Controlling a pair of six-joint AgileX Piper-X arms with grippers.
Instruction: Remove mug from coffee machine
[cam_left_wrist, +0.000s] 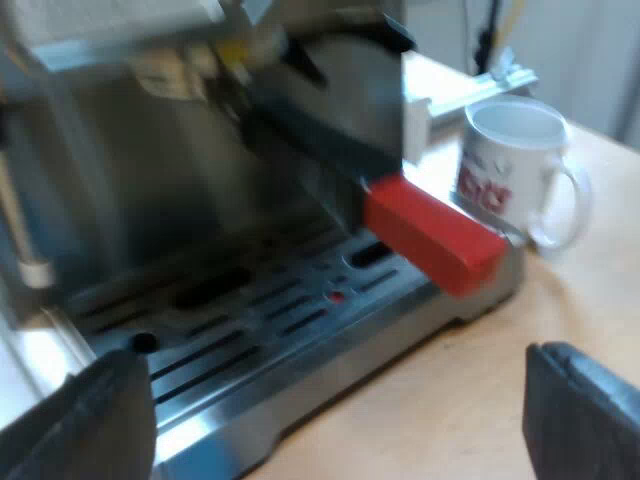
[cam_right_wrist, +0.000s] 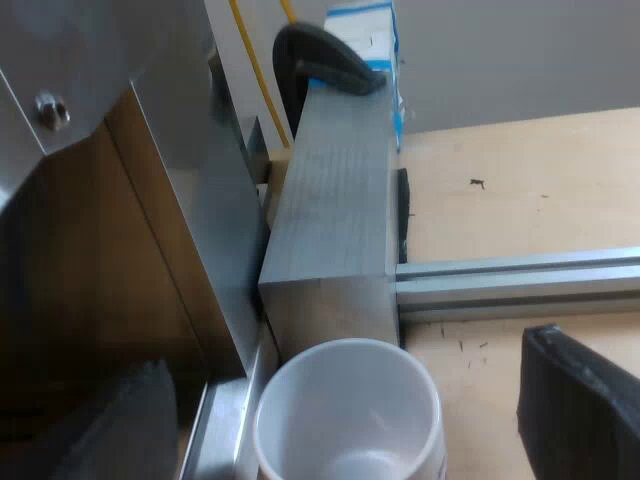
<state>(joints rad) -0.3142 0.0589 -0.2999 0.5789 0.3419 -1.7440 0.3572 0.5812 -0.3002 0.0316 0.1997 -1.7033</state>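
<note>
Spread wide and holding nothing, my left gripper (cam_left_wrist: 340, 435) hangs before the espresso machine (cam_left_wrist: 200, 150), its two black fingers (cam_left_wrist: 95, 425) well apart and low in front of the drip tray (cam_left_wrist: 270, 335). My right gripper (cam_right_wrist: 340, 430) is just as wide open and just as empty. It looks down past the machine's metal side (cam_right_wrist: 150, 130), and neither finger (cam_right_wrist: 585, 400) touches anything.

The mug (cam_left_wrist: 515, 170) is white with a red print on its wall, and I cannot read the print. It stands upright on the wooden table (cam_left_wrist: 470, 390), off the machine, just beside the end of the drip tray and near the red handle end (cam_left_wrist: 430, 235) of the holder locked into the machine's front. Its ear points away from the machine. From my right wrist I see straight into the mug (cam_right_wrist: 300, 400): the inside is plain white and empty, and it sits close against the machine's base, between my right fingers as seen from above.

The drip tray's slotted grate carries a small red dot (cam_left_wrist: 336, 297) near its middle. Behind the mug, a grey block (cam_right_wrist: 335, 180) lies along the machine's side with an aluminium rail (cam_right_wrist: 520, 280) running off from it, and a blue-and-white box (cam_right_wrist: 365, 30) stands behind the block. Whatever is printed on the box is too small to read.
</note>
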